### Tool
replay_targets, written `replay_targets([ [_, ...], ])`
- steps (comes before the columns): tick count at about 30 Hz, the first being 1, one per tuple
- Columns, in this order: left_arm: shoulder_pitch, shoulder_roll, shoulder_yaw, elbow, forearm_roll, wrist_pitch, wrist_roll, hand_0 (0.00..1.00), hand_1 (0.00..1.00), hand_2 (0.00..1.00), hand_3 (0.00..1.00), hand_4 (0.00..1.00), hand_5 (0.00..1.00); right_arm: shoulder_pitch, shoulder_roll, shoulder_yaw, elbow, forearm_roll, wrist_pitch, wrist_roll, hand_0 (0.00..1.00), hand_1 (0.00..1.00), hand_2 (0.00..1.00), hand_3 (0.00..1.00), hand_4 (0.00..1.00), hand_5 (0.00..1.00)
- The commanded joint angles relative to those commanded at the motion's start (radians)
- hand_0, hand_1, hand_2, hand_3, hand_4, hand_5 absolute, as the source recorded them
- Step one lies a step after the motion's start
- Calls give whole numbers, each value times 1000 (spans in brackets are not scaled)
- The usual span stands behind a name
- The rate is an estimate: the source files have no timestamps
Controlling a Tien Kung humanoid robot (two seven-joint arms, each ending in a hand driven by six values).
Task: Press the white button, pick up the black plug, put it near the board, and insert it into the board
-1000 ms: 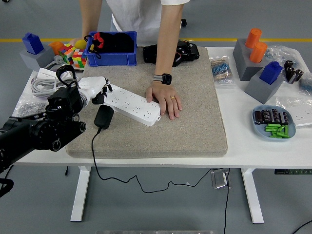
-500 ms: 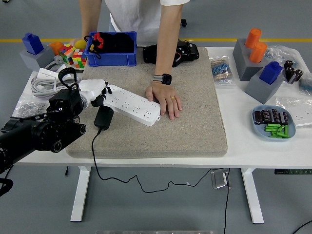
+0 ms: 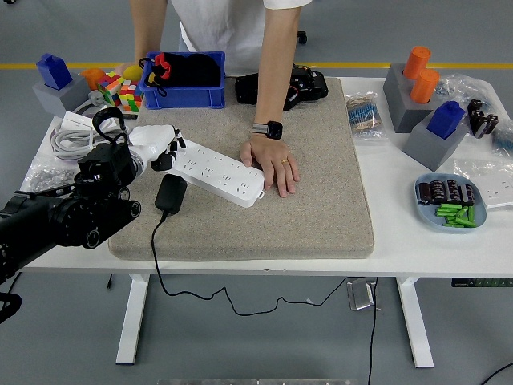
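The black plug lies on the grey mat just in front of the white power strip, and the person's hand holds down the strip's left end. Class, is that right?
Not quite. In the head view the person's hand presses the power strip's right end; the left end is by the robot's left hand. The black plug does lie on the mat in front.

Robotics lab or test workshop | white height-adjustable table (image 3: pixel 417 241) on grey floor with a yellow line (image 3: pixel 361 66) | grey felt mat (image 3: pixel 321 208) | blue parts bin (image 3: pixel 183 95), tray of small components (image 3: pixel 449 204), bagged resistors (image 3: pixel 362 112) | a person (image 3: pixel 240 24) stands at the far side
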Motion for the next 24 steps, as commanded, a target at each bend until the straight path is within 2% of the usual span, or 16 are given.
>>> replay_targets([
  [4, 16, 14, -65, -33, 22, 15, -14, 5, 34, 115, 649, 2, 2, -1, 1, 4, 0, -1, 0, 0, 798, 702, 686, 650, 710, 478],
  [8, 62, 45, -168, -113, 39, 27, -13, 5, 34, 115, 649, 2, 2, -4, 3, 9, 0, -3, 0, 0, 798, 702, 686, 650, 710, 478],
  [9, 74, 52, -189, -132, 40, 27, -9, 149, 213, 296, 622, 182, 2, -5, 4, 10, 0, -4, 0, 0, 798, 702, 686, 650, 710, 478],
  [14, 162, 91, -305, -254, 39, 32, 4, 149, 213, 296, 622, 182, 2, -9, 5, 15, 0, -8, 0, 0, 798, 702, 686, 650, 710, 478],
  [15, 193, 103, -338, -291, 39, 39, 4, 274, 470, 519, 668, 635, 2, -9, 7, 16, 0, -9, 0, 0, 798, 702, 686, 650, 710, 479],
  [20, 296, 127, -431, -414, 41, 53, 14, 274, 470, 519, 668, 635, 2, -10, 10, 22, 1, -11, 0, 1, 798, 702, 686, 650, 710, 479],
  [21, 320, 132, -449, -443, 40, 56, 17, 599, 746, 718, 763, 802, 171, -10, 10, 24, 1, -12, -1, 1, 798, 702, 686, 650, 711, 479],
  [24, 372, 139, -481, -509, 46, 56, 31, 599, 746, 718, 763, 802, 171, -9, 10, 26, 1, -13, -1, 1, 798, 702, 686, 650, 711, 479],
])
